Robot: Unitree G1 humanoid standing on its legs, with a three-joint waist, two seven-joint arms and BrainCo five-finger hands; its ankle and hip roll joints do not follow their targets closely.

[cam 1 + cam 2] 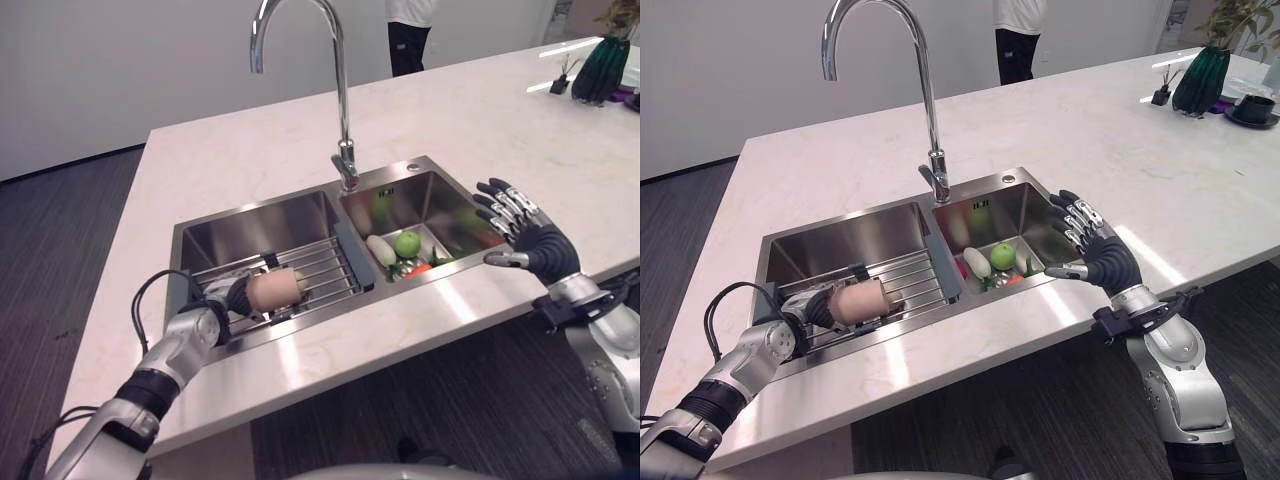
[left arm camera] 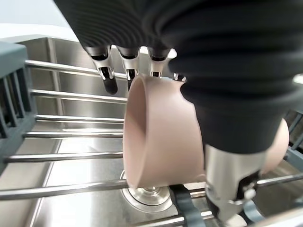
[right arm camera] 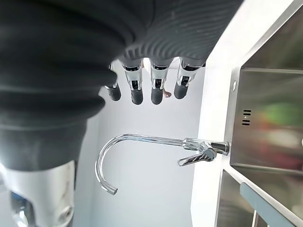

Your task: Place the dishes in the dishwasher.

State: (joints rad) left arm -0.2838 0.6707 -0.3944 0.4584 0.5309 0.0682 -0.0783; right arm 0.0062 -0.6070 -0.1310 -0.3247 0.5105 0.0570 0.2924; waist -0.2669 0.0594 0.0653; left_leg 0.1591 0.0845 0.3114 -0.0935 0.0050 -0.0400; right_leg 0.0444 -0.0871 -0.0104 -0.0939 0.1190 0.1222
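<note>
Pink ceramic, a single mug (image 1: 277,290), is the one dish in play, and the left hand (image 1: 238,296) is open around it, not yet holding it, as it lies on its side over the wire rack (image 1: 318,268) that spans the left basin of the steel sink (image 1: 400,185). In the left wrist view the mug's open mouth faces along the rack bars, with the drain visible beneath. The right hand (image 1: 1095,250) hovers over the front edge of the right basin with fingers spread and nothing in them. That basin holds produce rather than dishes (a green apple (image 1: 407,243), a pale vegetable (image 1: 381,250) and something red beside them). A tall chrome faucet (image 1: 341,100) rises behind the sink from the pale stone tabletop (image 1: 480,110).

No dishwasher appears anywhere, so the rack seems to stand in for it. By my reading the task is at an early-to-middle stage: the mug is over the rack and not yet gripped, but whether it is settled on the bars is unclear.
</note>
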